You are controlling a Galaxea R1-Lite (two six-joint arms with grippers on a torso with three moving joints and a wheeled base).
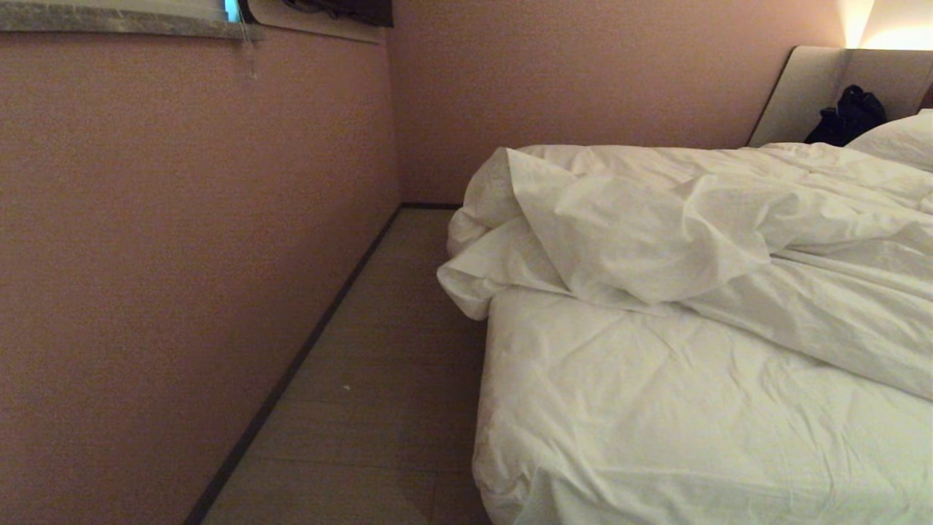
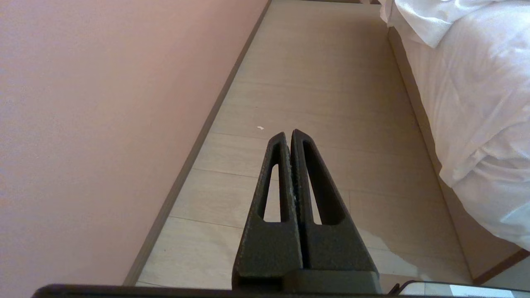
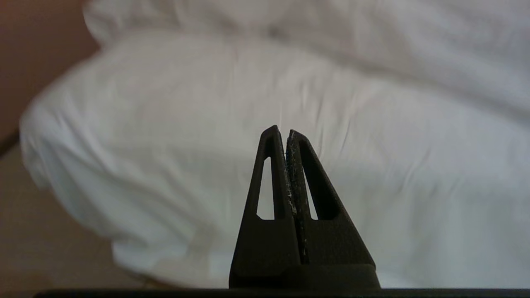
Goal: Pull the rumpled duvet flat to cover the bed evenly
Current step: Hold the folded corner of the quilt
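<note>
Beside pink wall (image 1: 182, 255), rumpled duvet (image 1: 656, 233)

The white duvet (image 1: 656, 240) lies bunched and folded back across the middle of the bed (image 1: 692, 423), one corner spilling over the mattress's left edge.

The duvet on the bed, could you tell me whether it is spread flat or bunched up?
Bunched up. The duvet lies folded back in a rumpled heap across the bed, its corner hanging over the edge.
</note>
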